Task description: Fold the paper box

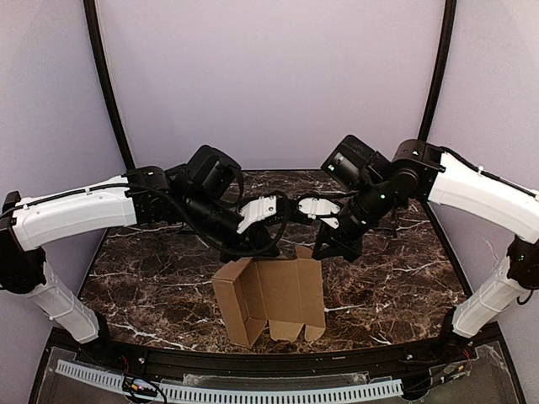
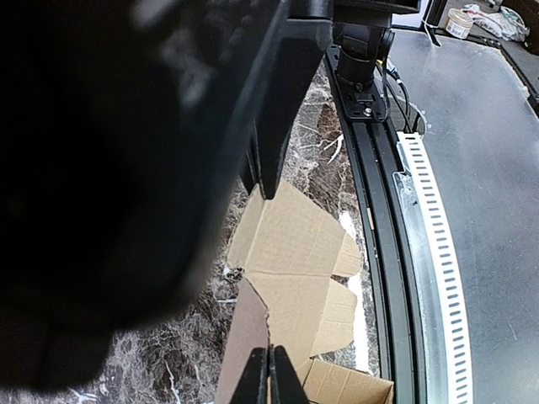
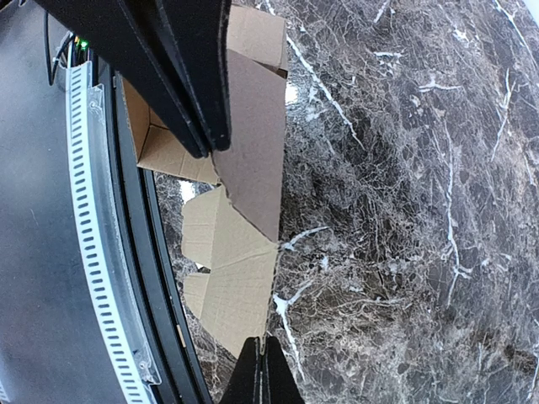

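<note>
pinching the paper box (image 1: 278,295): left gripper (image 2: 269,353); right gripper (image 3: 261,352) closed beside its far corner.

A dark marble table (image 1: 152,278) with white veins is filling the middle. Pale lilac walls (image 1: 269,76) are closing the far, left and right sides. One black pole (image 1: 105,84) is rising at far left and another pole (image 1: 440,67) at far right. A black rail (image 1: 379,355) is running along the near edge, with a white slotted strip (image 1: 253,392) lying just nearer. Beyond the strip a grey surface (image 2: 497,168) is showing, and a small round thing (image 2: 459,23) is sitting on it.
</note>
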### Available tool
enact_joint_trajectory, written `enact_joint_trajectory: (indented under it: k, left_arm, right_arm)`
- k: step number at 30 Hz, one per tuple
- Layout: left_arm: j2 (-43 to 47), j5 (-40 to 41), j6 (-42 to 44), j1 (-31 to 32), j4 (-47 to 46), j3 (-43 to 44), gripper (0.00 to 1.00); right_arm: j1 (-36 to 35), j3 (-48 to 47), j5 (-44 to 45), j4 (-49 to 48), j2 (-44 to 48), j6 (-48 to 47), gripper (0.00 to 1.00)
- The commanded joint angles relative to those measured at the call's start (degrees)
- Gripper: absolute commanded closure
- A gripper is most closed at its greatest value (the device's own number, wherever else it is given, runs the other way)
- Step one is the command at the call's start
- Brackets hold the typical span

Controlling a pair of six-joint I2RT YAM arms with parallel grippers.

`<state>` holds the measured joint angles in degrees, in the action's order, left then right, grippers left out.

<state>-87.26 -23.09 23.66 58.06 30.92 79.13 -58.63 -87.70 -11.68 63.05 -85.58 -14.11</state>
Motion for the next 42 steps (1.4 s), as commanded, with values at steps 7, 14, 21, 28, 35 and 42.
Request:
enact_joint_trajectory:
  k: [7, 14, 21, 28, 35, 42]
  left_arm:
    - [0.1, 3.1, -0.8, 0.4, -2.7, -1.9, 1.00]
    - [3.9, 5.2, -2.4, 0.4, -7.4, -5.9, 1.00]
    - [6.0, 6.3, -4.1, 0.4, -10.3, -9.3, 1.00]
    - [6.8, 5.8, -4.6, 0.3, -11.2, -9.9, 1.00]
    - [8.3, 5.8, -4.7, 0.4, -11.5, -10.5, 1.00]
    - [9.2, 5.6, -5.1, 0.4, -12.0, -11.3, 1.00]
  right_arm:
    - [-0.8, 1.0, -1.7, -5.9, 2.9, 0.3, 1.00]
    - [-0.9, 5.2, -0.6, -10.6, 6.6, 1.6, 0.92]
    - [-0.8, 16.0, 1.3, -22.5, 14.3, 4.0, 0.55]
    - [-0.8, 29.9, 3.7, -36.4, 21.9, 5.7, 0.37]
    - [-0.5, 38.0, 4.0, -47.2, 22.9, 7.0, 0.33]
    - [-0.1, 41.4, 2.0, -54.7, 19.9, 9.6, 0.38]
